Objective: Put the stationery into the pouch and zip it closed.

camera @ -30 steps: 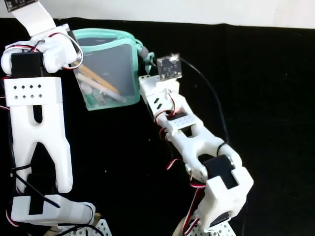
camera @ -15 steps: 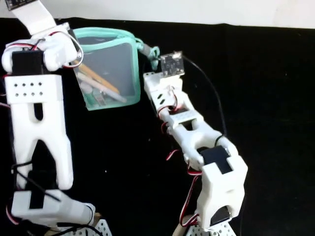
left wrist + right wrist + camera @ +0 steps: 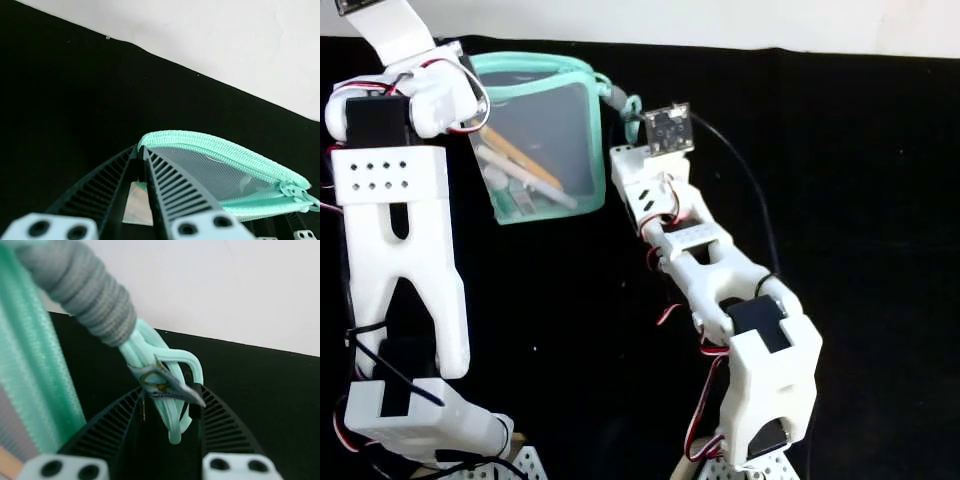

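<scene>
The mint-green pouch [image 3: 545,140] with a clear side lies at the back of the black table. Pencils [image 3: 520,160] and other small stationery show through it. My left gripper [image 3: 141,154] is shut on the pouch's end [image 3: 150,142], and the zip's teeth [image 3: 225,150] run from there to the slider [image 3: 295,191]. At the pouch's other end my right gripper [image 3: 167,407] is open around the zip's green pull loop [image 3: 172,390], which hangs from a grey ribbed sleeve [image 3: 85,290]. From above, that gripper [image 3: 625,112] sits beside the pouch's far right corner.
The black table cover [image 3: 860,200] stretches open to the right of the right arm [image 3: 720,280]. A white wall strip [image 3: 720,25] borders the back edge. The left arm [image 3: 400,230] stands along the pouch's left side.
The right arm has swung a little to the right and straightened, drawing the pull loop with it. The left arm and the pouch have barely shifted.
</scene>
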Robot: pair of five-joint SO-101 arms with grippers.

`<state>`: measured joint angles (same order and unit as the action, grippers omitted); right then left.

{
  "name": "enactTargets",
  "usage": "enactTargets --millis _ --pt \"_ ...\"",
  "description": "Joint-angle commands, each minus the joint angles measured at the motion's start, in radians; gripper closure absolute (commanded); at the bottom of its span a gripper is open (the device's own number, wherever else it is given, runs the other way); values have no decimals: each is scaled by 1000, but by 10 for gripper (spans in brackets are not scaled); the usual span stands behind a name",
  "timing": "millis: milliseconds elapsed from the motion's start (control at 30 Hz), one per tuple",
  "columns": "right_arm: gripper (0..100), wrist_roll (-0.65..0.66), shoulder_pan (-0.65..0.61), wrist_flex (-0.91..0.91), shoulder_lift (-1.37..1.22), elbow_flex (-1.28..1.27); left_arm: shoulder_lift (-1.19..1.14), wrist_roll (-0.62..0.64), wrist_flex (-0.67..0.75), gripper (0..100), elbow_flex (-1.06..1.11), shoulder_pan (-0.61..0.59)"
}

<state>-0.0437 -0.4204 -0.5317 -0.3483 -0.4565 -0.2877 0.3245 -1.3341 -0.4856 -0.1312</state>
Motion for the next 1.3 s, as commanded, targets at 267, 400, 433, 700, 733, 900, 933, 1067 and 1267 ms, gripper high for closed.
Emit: enactTargets --millis 267,400,433,700,733,900,933,1067,1267 --pt "861 14 -16 -18 8 45 19 -32 -164 994 27 39" --pt "861 14 -22 -13 7 64 19 -32 -167 994 27 48" --pt "861 14 -24 -13 1 70 21 -34 -175 994 27 56" --pt "864 14 -24 -18 -133 179 19 -35 -183 994 27 76" --pt "864 14 -25 -18 -133 177 19 -35 -181 994 27 76" --pt "914 15 -18 -18 -131 176 19 -35 -180 994 27 73" --pt "929 15 -12 -18 -131 174 19 -35 -180 994 27 70" --pt "913 15 -2 -18 -130 174 19 -35 -178 994 27 62" --pt "853 68 -39 -18 -12 22 19 -35 -178 994 27 61"
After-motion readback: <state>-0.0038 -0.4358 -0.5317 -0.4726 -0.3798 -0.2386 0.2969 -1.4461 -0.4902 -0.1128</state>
